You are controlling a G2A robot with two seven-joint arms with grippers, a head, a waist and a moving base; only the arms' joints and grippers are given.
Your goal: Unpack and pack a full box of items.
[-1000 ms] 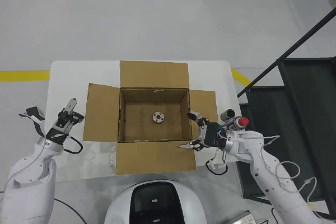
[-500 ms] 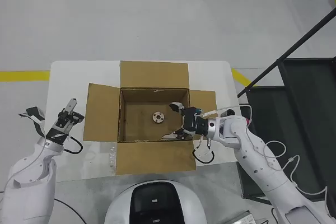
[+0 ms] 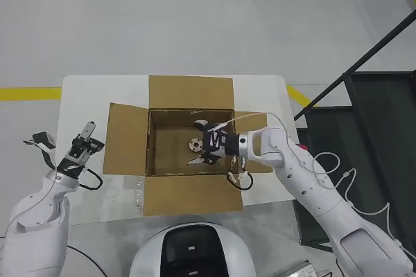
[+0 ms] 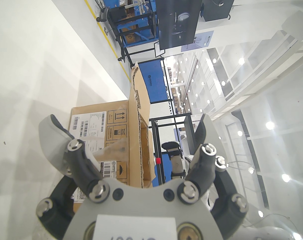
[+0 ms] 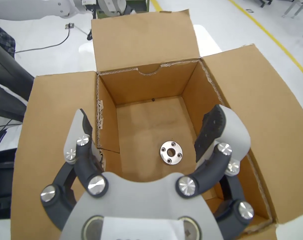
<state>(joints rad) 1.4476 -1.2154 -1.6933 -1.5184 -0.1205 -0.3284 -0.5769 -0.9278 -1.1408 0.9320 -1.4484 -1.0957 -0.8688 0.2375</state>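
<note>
Unpacking is judged nearly done: one metal flange (image 5: 171, 152) is left on the floor of the box (image 3: 192, 117), and repacking is not yet begun. The right tool (image 5: 147, 118) is held released, jaws spread, inside the opening just above that flange, with bare cardboard around it and all four flaps folded outward. Farther off, the left tool (image 4: 127, 122) is held released over the desk (image 3: 97, 90), apart from the left flap.
</note>
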